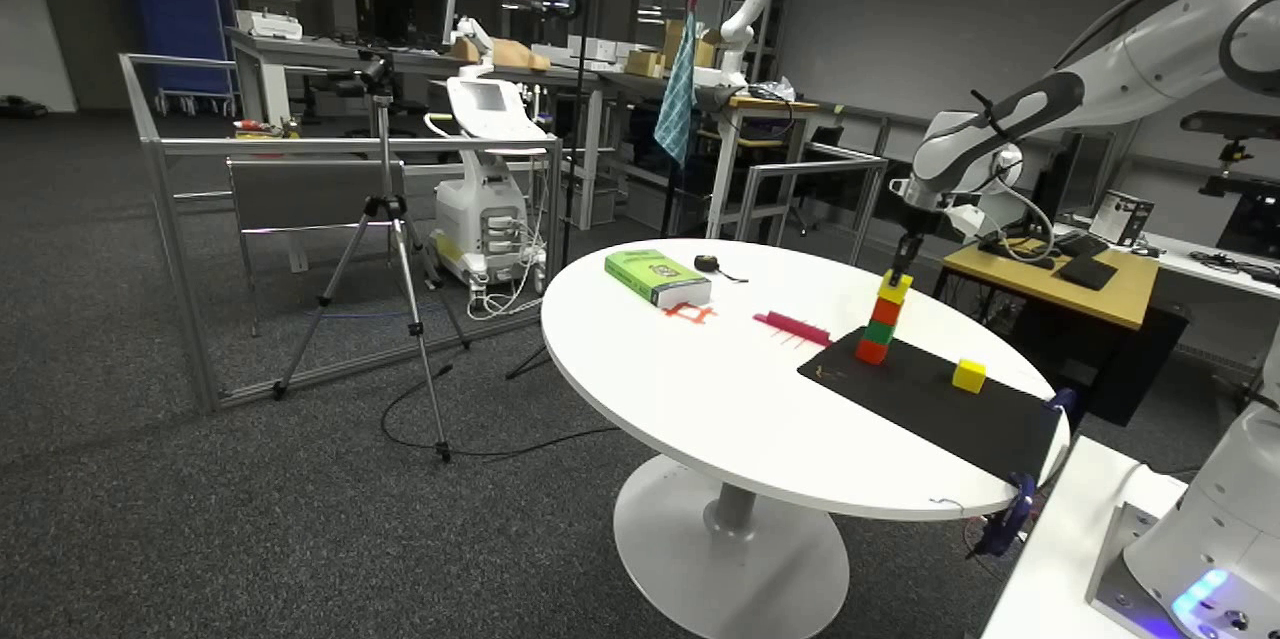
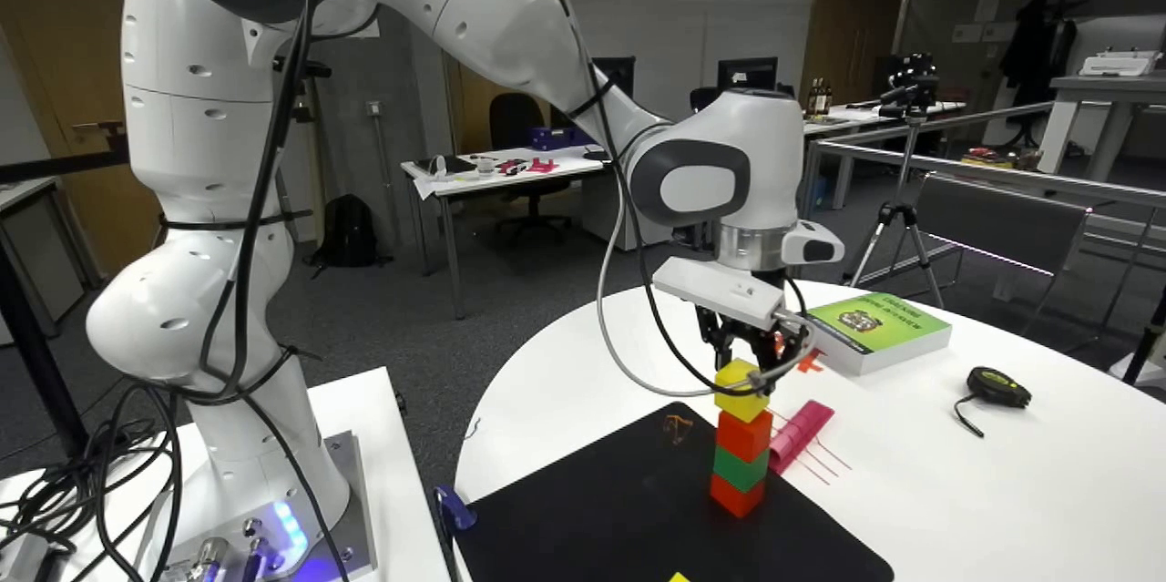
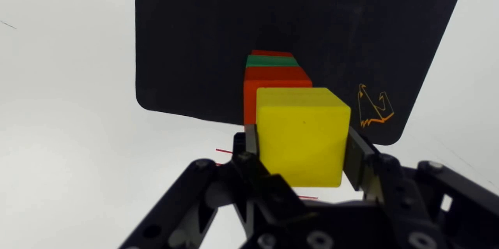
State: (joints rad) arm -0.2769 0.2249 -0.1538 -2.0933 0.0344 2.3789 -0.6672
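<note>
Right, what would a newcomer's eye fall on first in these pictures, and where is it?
It probably lands on the stack of red, green and red cubes on the black mat, with a yellow cube at its top, held by the gripper. Then comes the big white arm, reaching over the round white table. Last is the green book on that table, near the tape measure.

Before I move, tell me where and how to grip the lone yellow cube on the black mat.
Probably best: pinch the lone yellow cube by two opposite side faces, coming straight down; it sits flat on the black mat, apart from the stack, top uncovered.
</note>
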